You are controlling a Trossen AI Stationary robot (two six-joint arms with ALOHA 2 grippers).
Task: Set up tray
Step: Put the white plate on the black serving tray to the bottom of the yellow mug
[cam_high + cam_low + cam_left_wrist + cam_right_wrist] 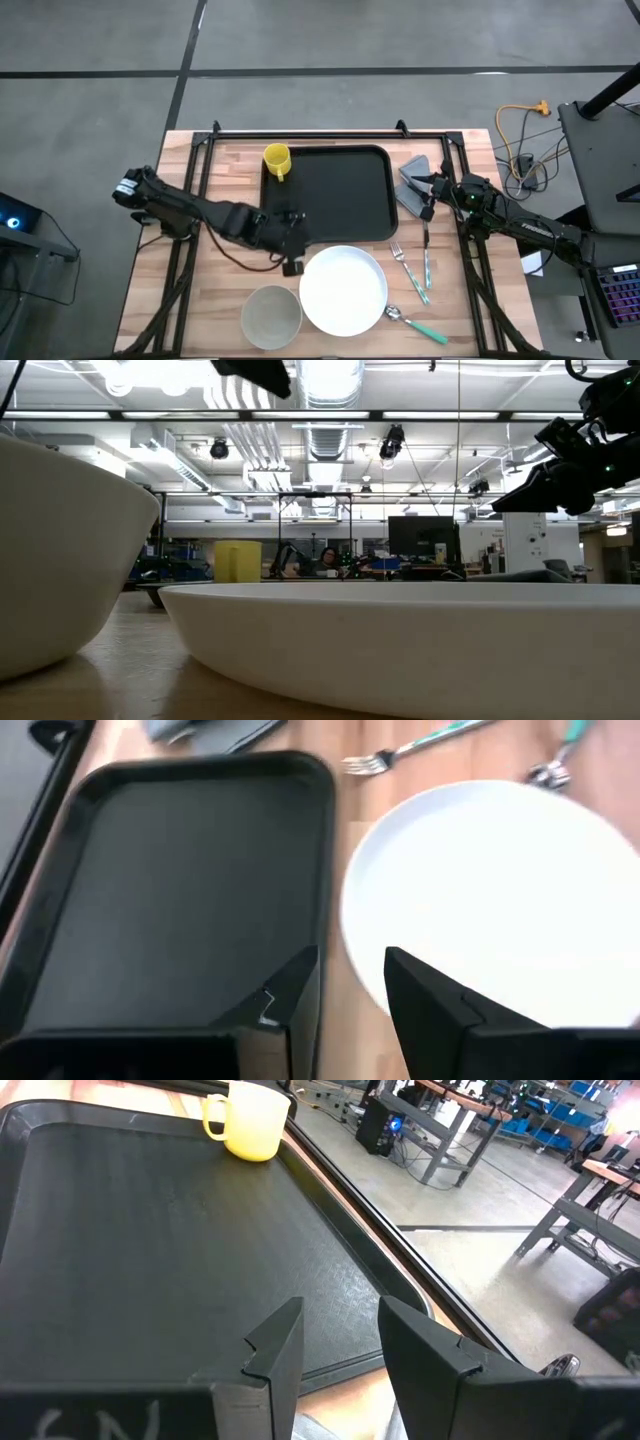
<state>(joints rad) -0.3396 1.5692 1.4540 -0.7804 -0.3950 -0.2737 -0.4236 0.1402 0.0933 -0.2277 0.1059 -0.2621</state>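
- While the tray (335, 195) lay flat toward the far side of the wooden table (220, 310), with the yellow mug (277, 161) standing upright in its far-left corner, both my arms hung beside it.
- My left gripper (291, 243) hovered at the tray's near-left corner, high above the near rim; its fingers (295, 995) stood apart with only a narrow gap between them and clasped nothing.
- My right gripper (428, 205) hung just off the tray's right edge, beside the folded grey napkin (412, 180); its fingers (275, 1345) were likewise parted and empty, pointing across the tray toward the mug.
- The white plate (344, 290) sat just off the tray's near edge, toward its right half, not on the tray.
- The pale bowl (271, 316) stood farther from the tray's near edge, left of the plate.
- A fork and a knife (410, 268) with green handles lay off the tray's near-right corner, and a spoon (415, 324) lay beyond the plate's right side.
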